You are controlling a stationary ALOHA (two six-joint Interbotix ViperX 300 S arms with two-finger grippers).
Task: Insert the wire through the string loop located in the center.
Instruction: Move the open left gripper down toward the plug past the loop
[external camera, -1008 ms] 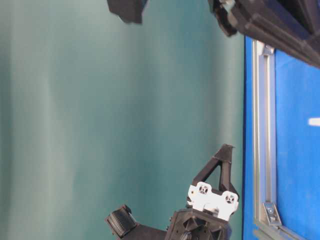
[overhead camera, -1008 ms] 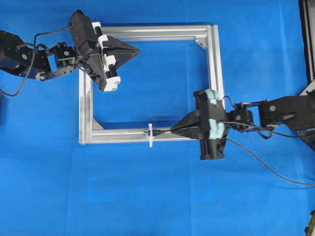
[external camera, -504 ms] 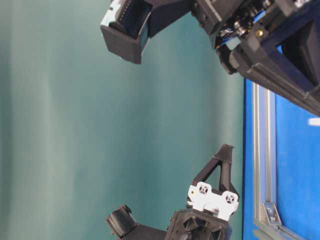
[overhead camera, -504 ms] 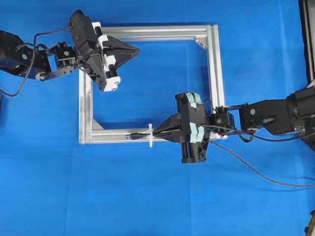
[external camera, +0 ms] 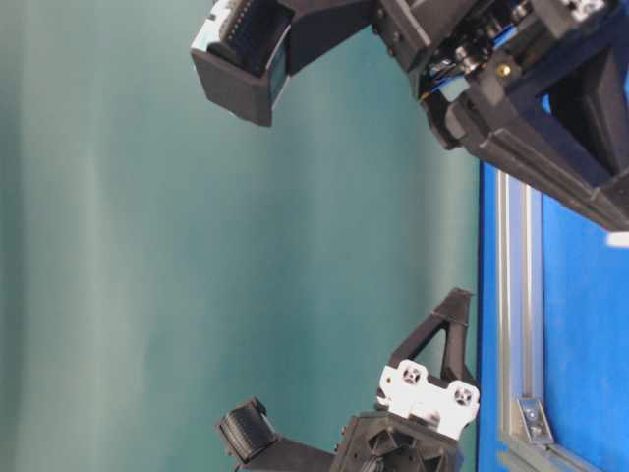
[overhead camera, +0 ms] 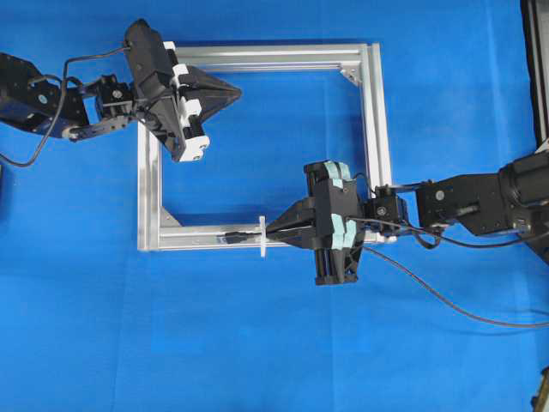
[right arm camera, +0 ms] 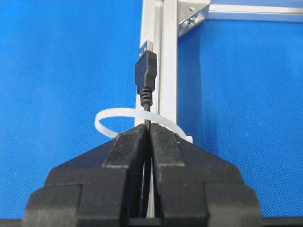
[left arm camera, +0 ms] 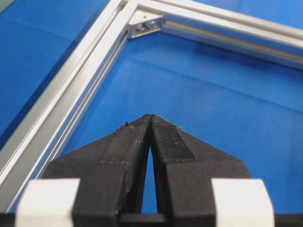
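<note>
My right gripper [overhead camera: 273,230] [right arm camera: 149,126] is shut on the wire [right arm camera: 146,71], a thin black cable that ends in a metal-tipped plug. The string loop [right arm camera: 106,118] [overhead camera: 262,237], a small white band, stands on the lower bar of the aluminium frame [overhead camera: 373,129]. The cable passes through this band. The plug [overhead camera: 233,233] lies beyond it, over the bar, and my fingertips sit right at the band. The rest of the cable [overhead camera: 446,300] trails off to the right across the mat. My left gripper [overhead camera: 236,88] [left arm camera: 150,117] is shut on nothing, near the frame's upper left corner.
The square aluminium frame lies flat on a blue mat [overhead camera: 257,343], with corner brackets [left arm camera: 144,24] inside it. The right arm [overhead camera: 480,202] reaches in from the right edge. The left arm [overhead camera: 51,99] comes in from the upper left.
My right gripper has moved left along the lower bar with the wire, and the plug has gone through the string loop. The left gripper has barely shifted.
</note>
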